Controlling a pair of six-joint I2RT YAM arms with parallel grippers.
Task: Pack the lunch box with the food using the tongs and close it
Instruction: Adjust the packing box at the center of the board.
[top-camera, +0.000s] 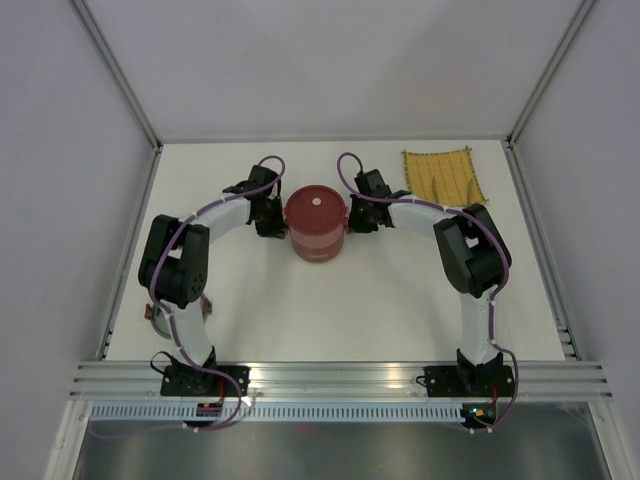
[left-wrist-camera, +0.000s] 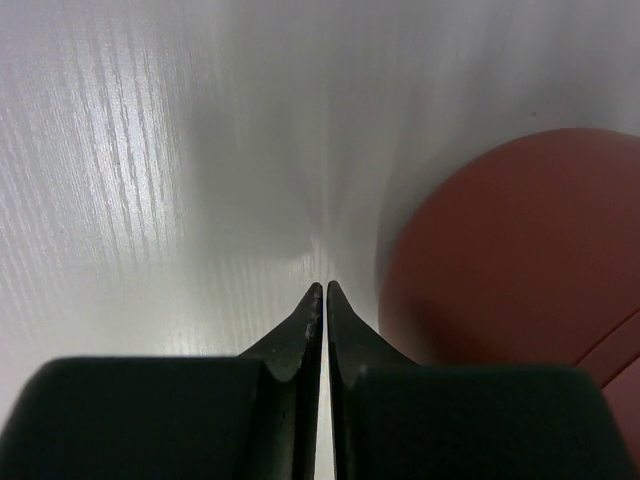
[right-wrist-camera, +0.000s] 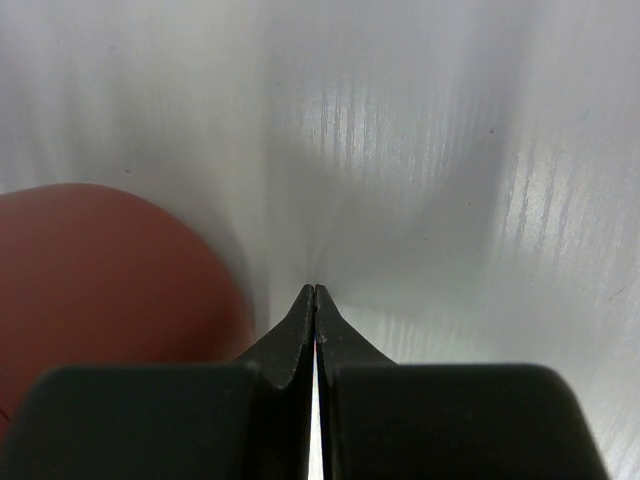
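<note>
The lunch box stands as one dark-red stack mid-table, a flat red lid with a pale knob on top. My left gripper sits low against its left side, shut with nothing between the fingers. In the left wrist view the closed tips point at the table, with the red wall to their right. My right gripper mirrors it on the box's right side, also shut and empty. Its tips stand just right of the red wall. The food and the tongs are out of view.
A yellow woven mat lies at the back right of the table. A small round thing shows at the left edge, mostly hidden behind the left arm. Grey walls enclose the table on three sides.
</note>
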